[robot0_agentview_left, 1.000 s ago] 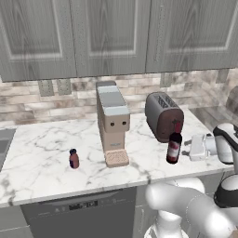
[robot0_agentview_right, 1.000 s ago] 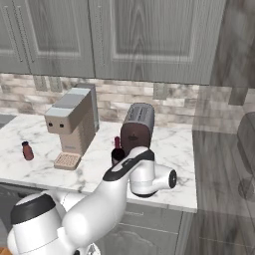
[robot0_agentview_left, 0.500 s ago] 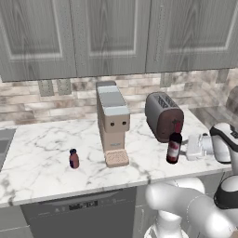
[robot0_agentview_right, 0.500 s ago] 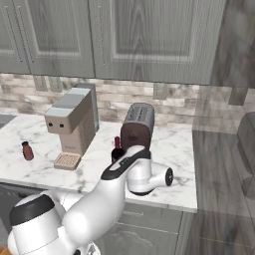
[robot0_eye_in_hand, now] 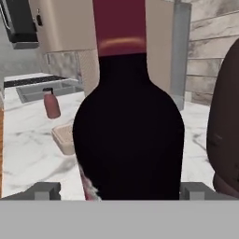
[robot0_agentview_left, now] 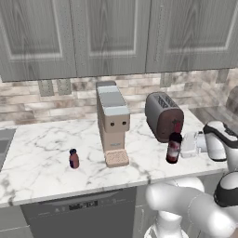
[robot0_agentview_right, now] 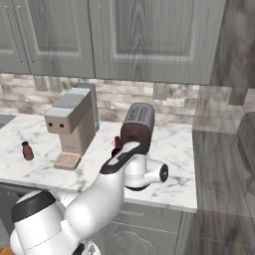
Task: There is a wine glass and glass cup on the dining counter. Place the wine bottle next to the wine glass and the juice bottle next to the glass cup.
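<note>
Hand view shows the wine bottle (robot0_eye_in_hand: pixel 128 126) big and close, with the gripper (robot0_eye_in_hand: pixel 120 190) wide open and one finger tip (robot0_eye_in_hand: pixel 44 190) on each side of it. Nothing is held yet. The bottle stands on the worktop (robot0_agentview_left: pixel 46 153) just in front of the toaster (robot0_agentview_left: pixel 162 115). The juice bottle (robot0_agentview_left: pixel 73 158) is well away from the toaster, past the coffee machine (robot0_agentview_left: pixel 113 123). I think a good grab means squeezing the fat part of the bottle, then lifting straight up so it does not bump the toaster.

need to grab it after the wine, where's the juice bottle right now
In the left base view the juice bottle stands on the marble worktop, left of the coffee machine and well apart from the wine bottle by the toaster.
</note>
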Robot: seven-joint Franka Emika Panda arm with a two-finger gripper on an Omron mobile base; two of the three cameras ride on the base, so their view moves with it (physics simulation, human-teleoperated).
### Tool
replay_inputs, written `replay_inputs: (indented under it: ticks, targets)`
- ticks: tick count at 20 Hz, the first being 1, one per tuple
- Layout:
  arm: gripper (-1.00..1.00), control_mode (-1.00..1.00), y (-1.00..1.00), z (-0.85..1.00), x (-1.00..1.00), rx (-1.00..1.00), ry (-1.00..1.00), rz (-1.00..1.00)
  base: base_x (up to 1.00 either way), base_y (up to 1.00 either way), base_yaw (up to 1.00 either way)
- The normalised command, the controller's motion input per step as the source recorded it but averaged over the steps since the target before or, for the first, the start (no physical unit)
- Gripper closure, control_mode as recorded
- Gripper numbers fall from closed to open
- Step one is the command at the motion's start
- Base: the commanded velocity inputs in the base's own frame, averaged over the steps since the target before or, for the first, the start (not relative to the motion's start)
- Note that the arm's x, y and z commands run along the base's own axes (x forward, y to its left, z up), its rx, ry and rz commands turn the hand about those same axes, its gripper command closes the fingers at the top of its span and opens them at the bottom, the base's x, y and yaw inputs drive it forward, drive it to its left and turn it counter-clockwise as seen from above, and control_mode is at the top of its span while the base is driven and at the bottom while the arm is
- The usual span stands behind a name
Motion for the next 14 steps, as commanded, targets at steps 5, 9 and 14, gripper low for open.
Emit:
replay_inputs:
  ticks: [5,9,14]
  targets:
    - [-1.00,-1.00,0.00,0.00,0.27,0.00,0.00,-0.04,0.00,0.00,0.00]
    - [-1.00,-1.00,0.00,0.00,0.29,0.00,0.00,-0.06,0.00,0.00,0.00]
    - [-1.00,-1.00,0.02,-0.02,0.25,0.01,0.00,-0.07,0.00,0.00,0.00]
